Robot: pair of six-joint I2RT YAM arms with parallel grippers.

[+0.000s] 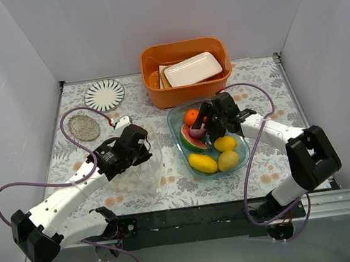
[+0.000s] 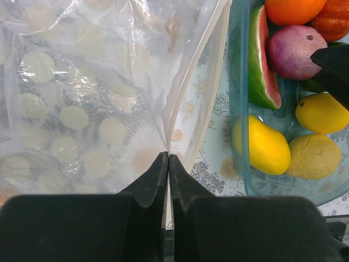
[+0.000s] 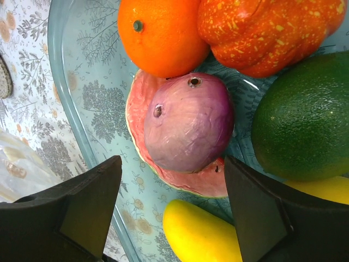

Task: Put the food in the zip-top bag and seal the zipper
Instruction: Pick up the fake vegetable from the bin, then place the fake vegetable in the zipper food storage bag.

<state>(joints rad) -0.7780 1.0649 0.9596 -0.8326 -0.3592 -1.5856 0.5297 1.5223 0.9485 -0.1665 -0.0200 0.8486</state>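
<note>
While we're hovering the right gripper spread wide over the purple onion in the tray, centre-right of the top view, we're pinching the zip-top bag at its zipper with the left gripper, left of centre.

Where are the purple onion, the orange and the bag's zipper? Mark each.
purple onion [image 3: 188, 123], right wrist view, centre of its skin.
orange [image 3: 161, 34], right wrist view, centre of its peel.
zipper [image 2: 184, 95], left wrist view, midway along the strip.
</note>
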